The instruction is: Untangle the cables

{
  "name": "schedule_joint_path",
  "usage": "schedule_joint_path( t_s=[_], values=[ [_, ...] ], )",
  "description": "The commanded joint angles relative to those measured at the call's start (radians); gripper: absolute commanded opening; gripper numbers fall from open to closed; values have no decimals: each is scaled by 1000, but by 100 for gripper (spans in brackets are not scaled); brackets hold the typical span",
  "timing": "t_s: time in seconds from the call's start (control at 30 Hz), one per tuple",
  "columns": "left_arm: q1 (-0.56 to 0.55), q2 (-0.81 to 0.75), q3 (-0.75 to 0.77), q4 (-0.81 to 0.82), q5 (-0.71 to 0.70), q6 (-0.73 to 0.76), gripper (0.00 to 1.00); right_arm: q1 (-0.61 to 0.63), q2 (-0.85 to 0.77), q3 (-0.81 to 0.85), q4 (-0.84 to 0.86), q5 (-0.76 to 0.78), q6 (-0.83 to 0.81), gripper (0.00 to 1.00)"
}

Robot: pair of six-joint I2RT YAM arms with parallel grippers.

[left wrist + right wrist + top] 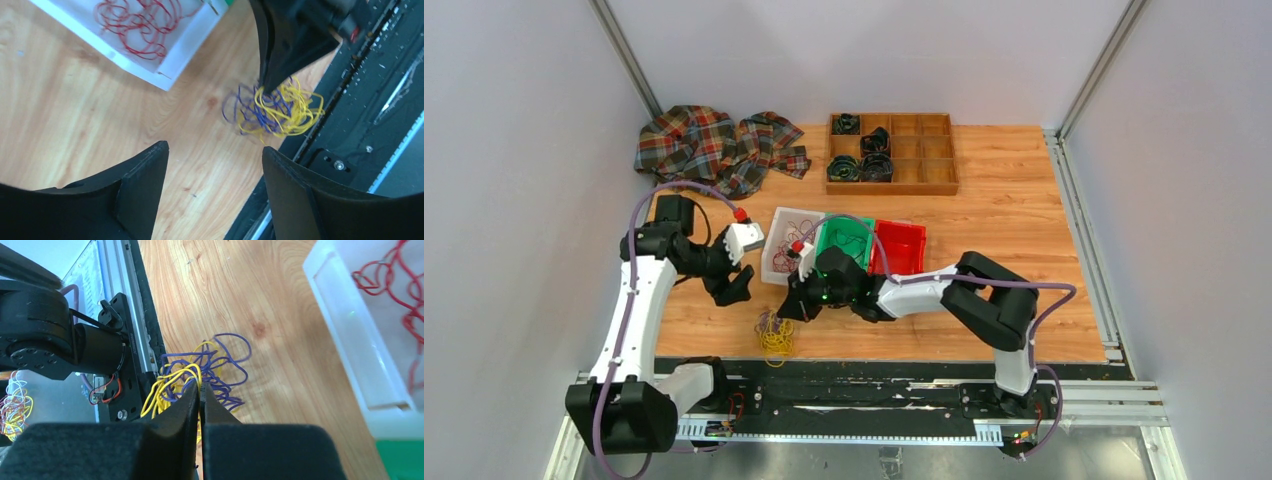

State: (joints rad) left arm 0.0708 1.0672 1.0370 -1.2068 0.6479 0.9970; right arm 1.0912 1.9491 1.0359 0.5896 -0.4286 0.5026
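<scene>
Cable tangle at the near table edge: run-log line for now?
right end effector: shut on yellow-purple cable tangle | left end effector: open, off the tangle | red cables: in white bin

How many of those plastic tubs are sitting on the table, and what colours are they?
White tub: 1
Green tub: 1
Red tub: 1
Total: 3

no legible text in any view, no readable labels, brands, numbers or signs
</scene>
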Motion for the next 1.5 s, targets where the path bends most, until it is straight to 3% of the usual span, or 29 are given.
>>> schedule_joint_path(
  t_s=[0.0, 0.2, 0.5, 1.27, 1.33, 1.47],
  values=[
    [-31, 9, -66, -48, 14, 48, 72, -25, -118, -90, 86, 57, 11, 1],
    [-127, 95, -68, -34, 56, 20, 72, -25, -158, -153, 127, 63, 23, 1],
    [-215, 183, -130, 202, -25, -167, 65, -25, -134, -180, 128, 84, 16, 1],
    [-278, 306, -187, 234, 20, -116, 60, -43, -115, -204, 121, 110, 33, 1],
    [-278, 301, -185, 240, 6, -118, 53, -45, -116, -209, 121, 112, 35, 0],
    [-278, 297, -175, 292, -52, -174, 21, -45, -128, -222, 121, 118, 41, 1]
  ],
)
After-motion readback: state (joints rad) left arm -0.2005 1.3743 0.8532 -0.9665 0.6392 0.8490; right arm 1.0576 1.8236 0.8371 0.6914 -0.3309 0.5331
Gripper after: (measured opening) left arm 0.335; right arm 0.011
